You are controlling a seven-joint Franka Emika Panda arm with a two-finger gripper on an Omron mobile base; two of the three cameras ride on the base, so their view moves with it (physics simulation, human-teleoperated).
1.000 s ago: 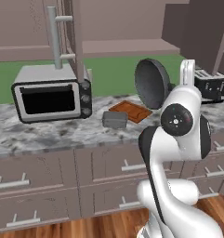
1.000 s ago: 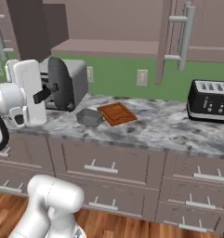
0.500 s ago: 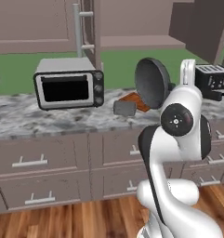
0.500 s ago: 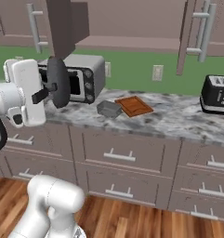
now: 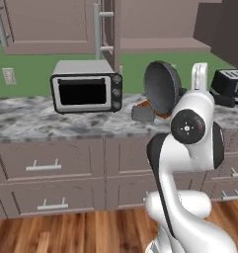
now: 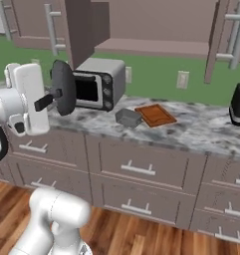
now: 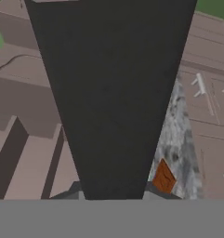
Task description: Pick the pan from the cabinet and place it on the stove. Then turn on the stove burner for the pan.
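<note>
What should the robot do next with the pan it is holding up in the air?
Probably keep carrying it along the counter to find the stove. The gripper is shut on the handle of the pan, which hangs on edge in the air in front of the toaster oven. The counter here holds a small tin and a brown board, so there is no burner to set it on.

I see a green wall (image 5: 26, 64) behind a grey marble counter (image 5: 36, 126). A silver toaster oven (image 5: 86, 91) stands on the counter, with a small grey tin (image 6: 127, 117) and a brown board (image 6: 155, 114) further along, and a black toaster (image 5: 230, 83) at the far end. Mauve drawers (image 6: 136, 167) with short silver handles run below. The floor (image 5: 81, 232) is wood plank. Two white outlets (image 6: 181, 79) sit on the wall.
</note>
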